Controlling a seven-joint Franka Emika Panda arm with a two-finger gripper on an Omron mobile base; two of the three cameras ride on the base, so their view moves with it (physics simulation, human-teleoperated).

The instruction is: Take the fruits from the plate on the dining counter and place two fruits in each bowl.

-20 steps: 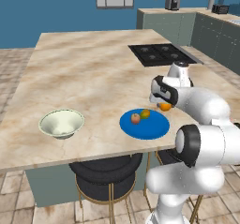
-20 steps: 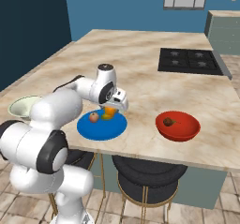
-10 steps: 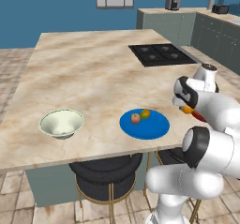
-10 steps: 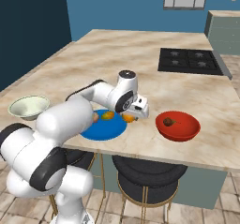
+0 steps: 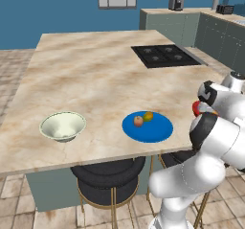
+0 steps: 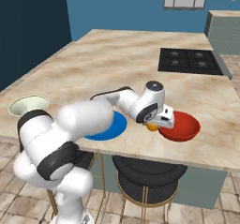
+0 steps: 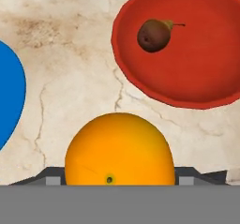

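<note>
You have the orange (image 7: 119, 149) in the gripper (image 6: 157, 124): the hand view shows it filling the gap between the two finger tips, which press its flanks, so the jaws stand partway closed around it. It hangs over bare marble between the two dishes, and from the right base view it sits just beside the near rim of the red bowl (image 6: 180, 127), not yet over it. In that red bowl the brown fruit (image 7: 153, 35) lies alone, its stem pointing away from the orange in the hand view. To the other side is the blue plate (image 5: 154, 132), which carries the pinkish-red apple (image 5: 138, 121) and the green-yellow fruit (image 5: 148, 116), the two touching or nearly so, near the plate's far edge. Further along the same front edge of the dining counter (image 5: 91, 74), well apart from the plate, you will see the pale bowl (image 5: 62, 126), with nothing visible in it. At the counter's far side the black cooktop (image 5: 163, 54) is set into the slab. Under the front edge two dark round stools (image 5: 108, 177) stand, one below the plate and another by the red bowl.
</note>
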